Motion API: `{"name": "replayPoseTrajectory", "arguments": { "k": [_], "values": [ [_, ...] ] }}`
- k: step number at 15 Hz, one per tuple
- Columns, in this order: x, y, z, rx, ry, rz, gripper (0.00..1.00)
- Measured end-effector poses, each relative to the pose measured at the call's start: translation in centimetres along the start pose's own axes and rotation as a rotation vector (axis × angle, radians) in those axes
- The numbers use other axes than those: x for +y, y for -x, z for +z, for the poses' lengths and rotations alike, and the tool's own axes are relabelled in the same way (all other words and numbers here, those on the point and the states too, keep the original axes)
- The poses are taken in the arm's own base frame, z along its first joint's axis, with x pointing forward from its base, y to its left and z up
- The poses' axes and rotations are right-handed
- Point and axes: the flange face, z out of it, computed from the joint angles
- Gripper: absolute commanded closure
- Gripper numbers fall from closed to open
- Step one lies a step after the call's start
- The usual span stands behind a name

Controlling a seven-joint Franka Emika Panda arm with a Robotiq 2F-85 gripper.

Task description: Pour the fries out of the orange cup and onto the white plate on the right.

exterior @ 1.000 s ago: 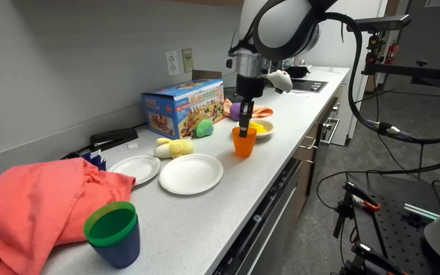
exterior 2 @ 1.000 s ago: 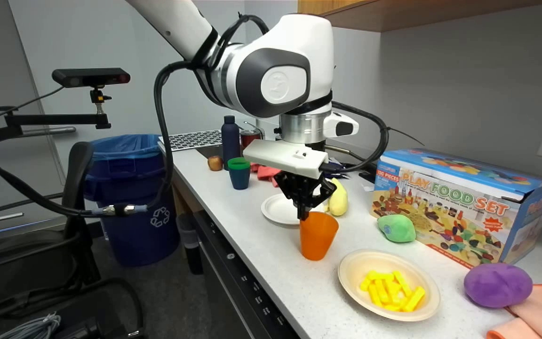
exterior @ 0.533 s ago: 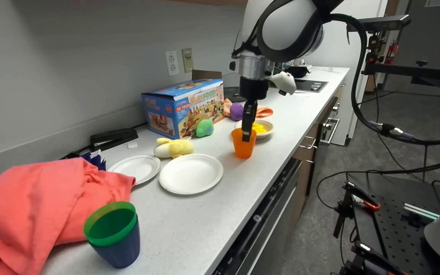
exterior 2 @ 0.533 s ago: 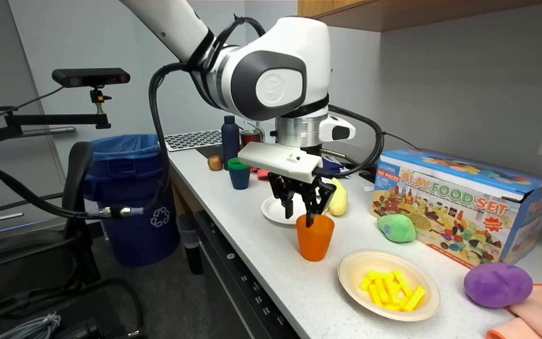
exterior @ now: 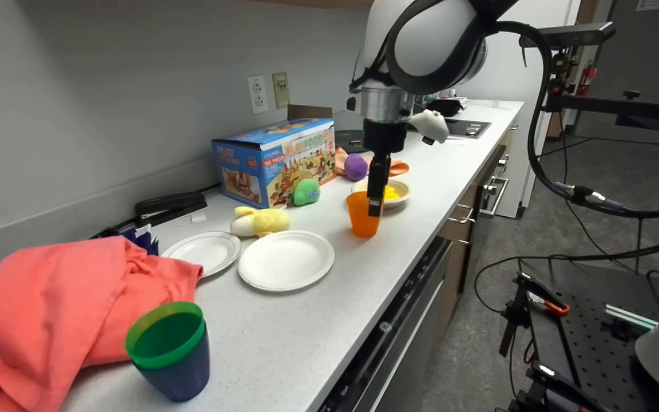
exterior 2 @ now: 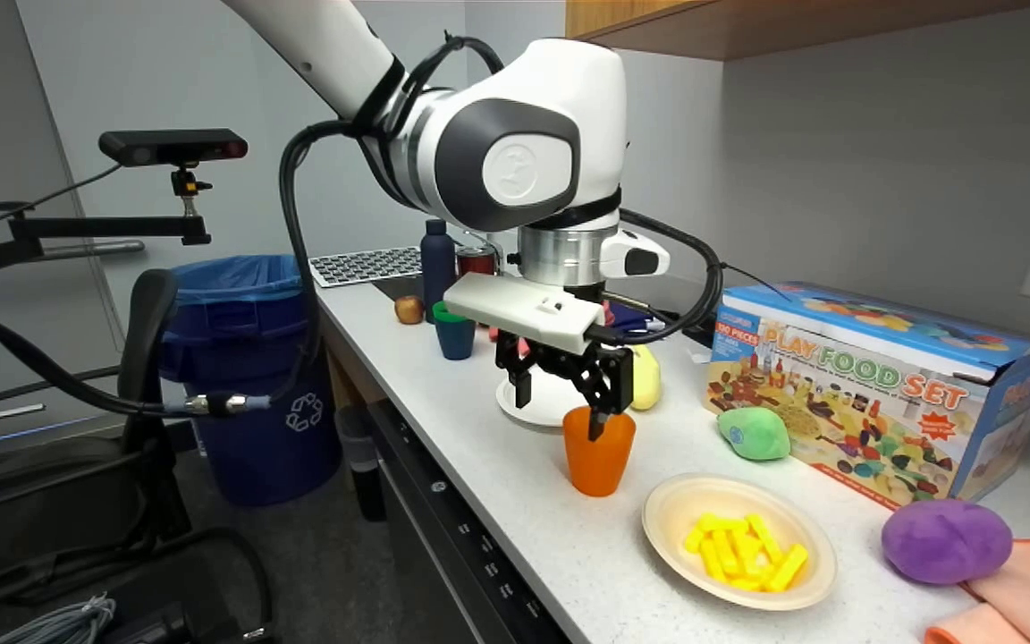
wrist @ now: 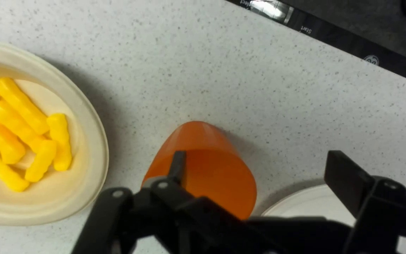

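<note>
The orange cup [exterior 2: 594, 470] stands upright on the counter, and its inside looks bare in the wrist view. My gripper [wrist: 259, 169] is open above it with nothing between its fingers. One finger [wrist: 179, 165] overlaps the cup's rim; whether it touches I cannot tell. The opposite finger [wrist: 347, 180] stands well apart, over a white plate's edge. Yellow fries [wrist: 21, 106] lie in a cream-white shallow plate [exterior 2: 662, 528] beside the cup. Two flat white plates lie on the cup's far side, a nearer one [exterior: 286, 260] and a smaller one [exterior: 206, 252]. Which plate is the named one is unclear.
A play food box [exterior 2: 837, 402] stands by the wall, with a green toy [exterior 2: 753, 434] before it. A yellow toy [exterior: 264, 221] lies behind the plates. Green and blue cups [exterior: 169, 349] and a coral cloth [exterior: 72, 309] occupy one end. The counter's front edge runs alongside.
My gripper was shut at the orange cup's rim; its fingers have spread and let go. The arm has shifted slightly sideways, while the cup has settled a little and stays standing.
</note>
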Motion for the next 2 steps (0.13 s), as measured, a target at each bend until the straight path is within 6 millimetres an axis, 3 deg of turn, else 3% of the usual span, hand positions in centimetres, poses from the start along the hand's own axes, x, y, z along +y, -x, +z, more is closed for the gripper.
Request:
{"name": "replayPoseTrajectory", "arguments": {
  "k": [2],
  "values": [
    [0.04, -0.01, 0.08, -0.001, 0.0, 0.0, 0.0]
  ]
}}
